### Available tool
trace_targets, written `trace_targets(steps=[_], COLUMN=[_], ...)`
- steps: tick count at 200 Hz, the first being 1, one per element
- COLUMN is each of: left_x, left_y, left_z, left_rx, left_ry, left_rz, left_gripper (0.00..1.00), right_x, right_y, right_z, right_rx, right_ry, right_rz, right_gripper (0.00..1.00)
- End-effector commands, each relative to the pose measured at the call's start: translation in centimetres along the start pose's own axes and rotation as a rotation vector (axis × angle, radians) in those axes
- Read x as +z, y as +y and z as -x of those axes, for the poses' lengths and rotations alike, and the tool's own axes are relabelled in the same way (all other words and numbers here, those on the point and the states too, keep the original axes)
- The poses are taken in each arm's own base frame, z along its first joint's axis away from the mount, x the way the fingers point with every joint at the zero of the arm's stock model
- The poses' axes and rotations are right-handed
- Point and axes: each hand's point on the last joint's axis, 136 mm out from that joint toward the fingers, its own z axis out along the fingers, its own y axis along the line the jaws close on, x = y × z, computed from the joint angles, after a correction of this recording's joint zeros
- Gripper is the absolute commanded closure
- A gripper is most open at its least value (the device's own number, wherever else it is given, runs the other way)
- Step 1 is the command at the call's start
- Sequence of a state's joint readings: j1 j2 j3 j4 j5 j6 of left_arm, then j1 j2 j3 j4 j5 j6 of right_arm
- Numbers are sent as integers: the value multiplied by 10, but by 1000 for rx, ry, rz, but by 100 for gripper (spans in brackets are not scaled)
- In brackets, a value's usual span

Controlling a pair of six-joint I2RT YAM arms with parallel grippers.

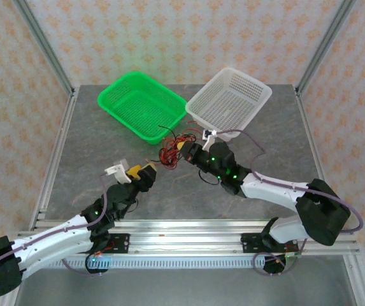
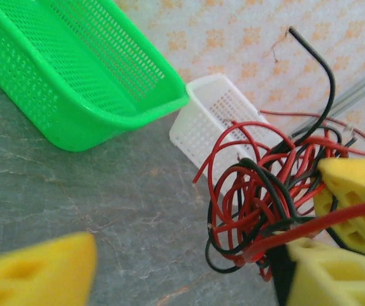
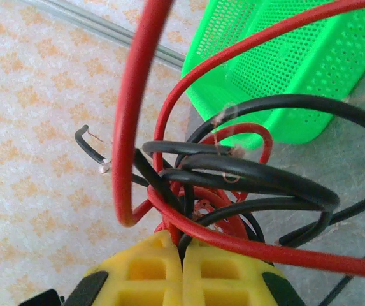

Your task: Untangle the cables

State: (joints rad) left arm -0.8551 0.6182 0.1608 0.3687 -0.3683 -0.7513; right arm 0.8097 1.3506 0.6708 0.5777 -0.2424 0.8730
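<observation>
The cables are a tangled bunch of thin red and black wires, held up in the air just in front of the two baskets. My right gripper is shut on the cables; in its wrist view the yellow pads meet on red and black strands, and loops arch above them. My left gripper stands open, just left of the bunch. Its yellow fingers are wide apart, and one red wire runs across the right-hand finger. The right gripper's pads show behind the bunch.
A green basket sits at the back left of the grey table, close behind the tangle. A white basket stands to its right. Patterned walls enclose the table.
</observation>
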Motion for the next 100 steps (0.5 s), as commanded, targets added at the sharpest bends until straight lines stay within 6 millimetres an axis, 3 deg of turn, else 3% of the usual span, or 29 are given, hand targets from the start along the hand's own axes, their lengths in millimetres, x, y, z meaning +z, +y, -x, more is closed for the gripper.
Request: trace_targets(steps=[1, 50, 100], left_x=[1, -1, -1], left_y=[-17, -55, -66], left_z=[7, 27, 50], left_rx=[12, 32, 24], left_ry=[13, 51, 78], left_rz=[-39, -100, -61], left_gripper=[20, 12, 7], right_x=[-6, -10, -12], right_y=[32, 38, 40], right_z=[18, 16, 17], right_rx=[-170, -415, -508], right_ry=[-67, -67, -71], right_rz=[97, 115, 112], right_gripper=[100, 100, 100])
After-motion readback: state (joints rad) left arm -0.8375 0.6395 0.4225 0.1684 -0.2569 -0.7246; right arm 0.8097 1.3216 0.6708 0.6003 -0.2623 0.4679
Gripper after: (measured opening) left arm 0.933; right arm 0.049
